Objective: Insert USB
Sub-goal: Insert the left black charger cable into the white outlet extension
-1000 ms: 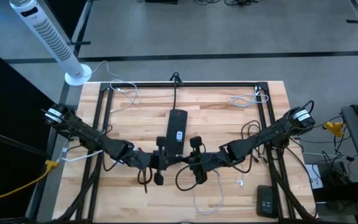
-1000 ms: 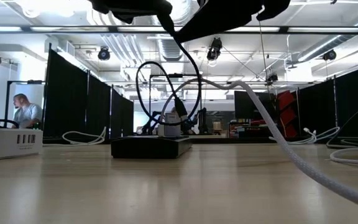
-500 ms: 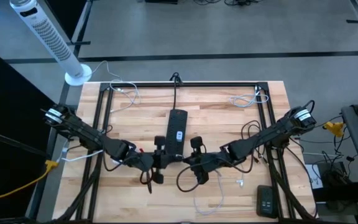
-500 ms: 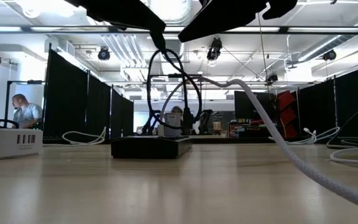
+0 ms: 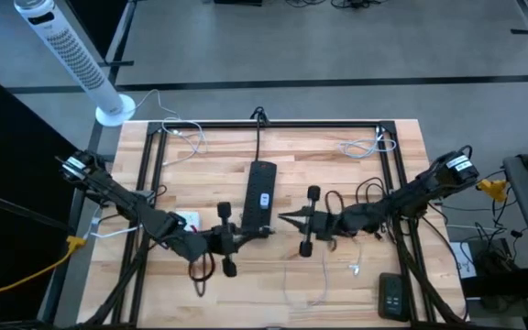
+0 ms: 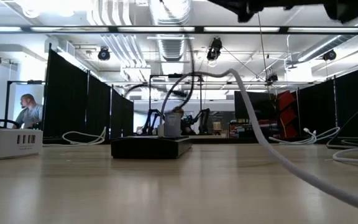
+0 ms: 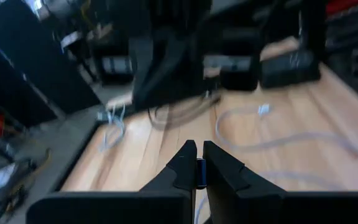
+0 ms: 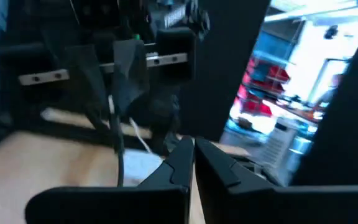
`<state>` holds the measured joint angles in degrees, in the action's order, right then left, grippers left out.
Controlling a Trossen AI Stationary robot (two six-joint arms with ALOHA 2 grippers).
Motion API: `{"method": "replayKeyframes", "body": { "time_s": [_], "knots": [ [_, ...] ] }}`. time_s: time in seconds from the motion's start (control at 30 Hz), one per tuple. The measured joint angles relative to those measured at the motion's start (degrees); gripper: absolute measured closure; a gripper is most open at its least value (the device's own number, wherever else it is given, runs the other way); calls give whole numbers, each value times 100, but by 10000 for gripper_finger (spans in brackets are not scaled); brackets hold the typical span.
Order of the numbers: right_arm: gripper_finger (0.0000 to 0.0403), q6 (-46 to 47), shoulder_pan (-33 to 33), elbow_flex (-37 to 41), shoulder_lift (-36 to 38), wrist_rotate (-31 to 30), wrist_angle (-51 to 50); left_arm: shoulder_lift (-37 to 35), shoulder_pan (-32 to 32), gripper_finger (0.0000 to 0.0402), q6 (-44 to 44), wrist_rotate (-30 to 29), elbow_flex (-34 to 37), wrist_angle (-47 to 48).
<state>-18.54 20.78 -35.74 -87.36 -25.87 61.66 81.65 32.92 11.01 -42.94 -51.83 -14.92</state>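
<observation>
Both arms are near the long black power strip [image 5: 260, 194] at mid-table: the left gripper [image 5: 266, 235] (pinching a small USB plug [image 7: 199, 173]) and the closed right gripper [image 5: 282, 218].

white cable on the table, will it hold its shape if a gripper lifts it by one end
Probably not. The white cable lies in loose curves on the wood, so it looks floppy and would likely droop. In the low view it arcs up and sags back down, suggesting some springiness yet little stiffness.
</observation>
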Motion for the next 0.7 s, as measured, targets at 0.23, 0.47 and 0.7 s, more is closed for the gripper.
{"method": "replayKeyframes", "body": {
  "time_s": [0.23, 0.47, 0.7],
  "knots": [
    [370, 490, -237, 108, -82, 1673, 203, 105, 31, 395, 476, 219, 0, -757],
    [245, 400, -240, -293, -574, 1883, 215, 211, 28, 395, 666, 457, 0, -1150],
    [196, 271, -230, -876, -1447, 2140, 745, 303, 29, 395, 770, 487, 0, -1359]
  ]
}}
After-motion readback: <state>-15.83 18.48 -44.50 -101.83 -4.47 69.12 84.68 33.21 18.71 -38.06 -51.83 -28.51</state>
